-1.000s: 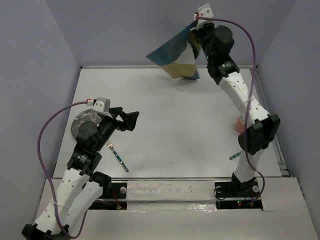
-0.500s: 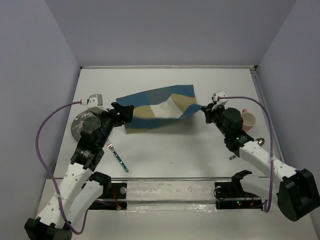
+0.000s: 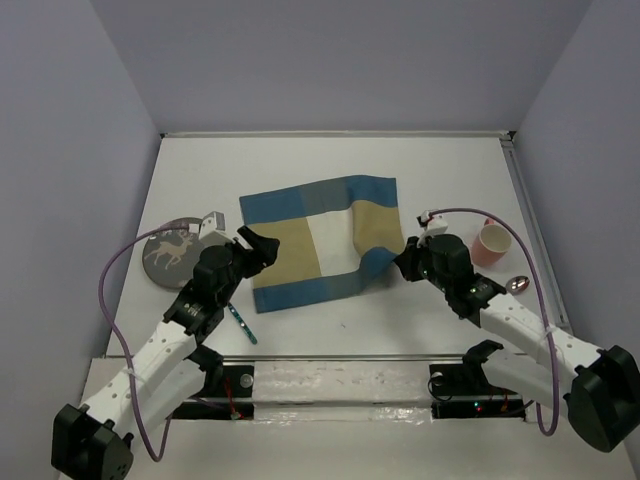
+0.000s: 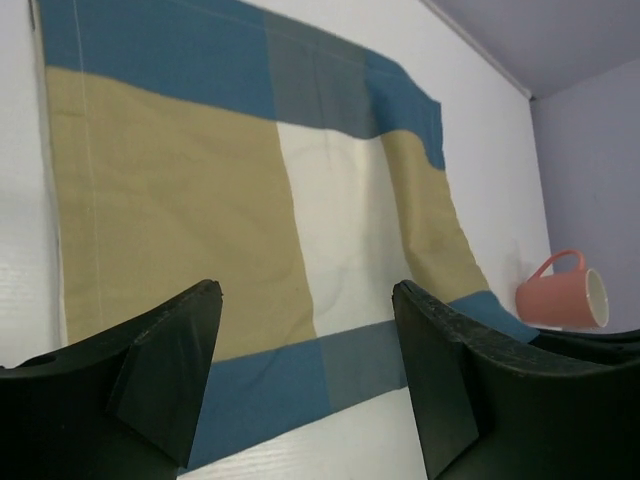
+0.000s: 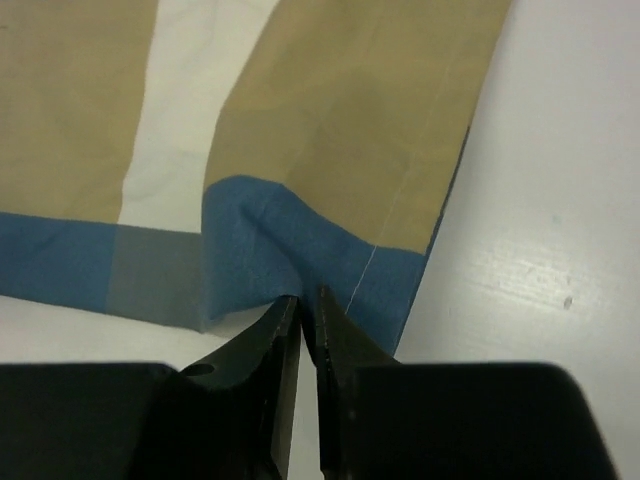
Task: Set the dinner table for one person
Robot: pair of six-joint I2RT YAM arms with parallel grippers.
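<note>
One white table (image 3: 300, 170) fills the floor of the walled cell, from the arm bases to the back wall. Its long axis looks to run left to right, though the steep camera angle makes that hard to judge. On it lie one blue-and-tan checked placemat (image 3: 310, 245), one grey plate (image 3: 170, 252) with a deer print, one pink mug (image 3: 490, 243), one blue-handled fork (image 3: 240, 322) and one spoon (image 3: 517, 284), of which only the bowl shows past the right arm. The placemat sits at the middle of the table, long axis left to right and turned slightly off square. Most of it lies flat, but its right end is humped and its near right corner is bunched up. The right gripper (image 3: 403, 262) has its fingers pinched together on that blue corner fold, just left of the mug. The left gripper (image 3: 258, 245) is at the placemat's near left part, jaws spread wide with nothing between them. The plate is at the left, the fork near it beside the left arm.
</note>
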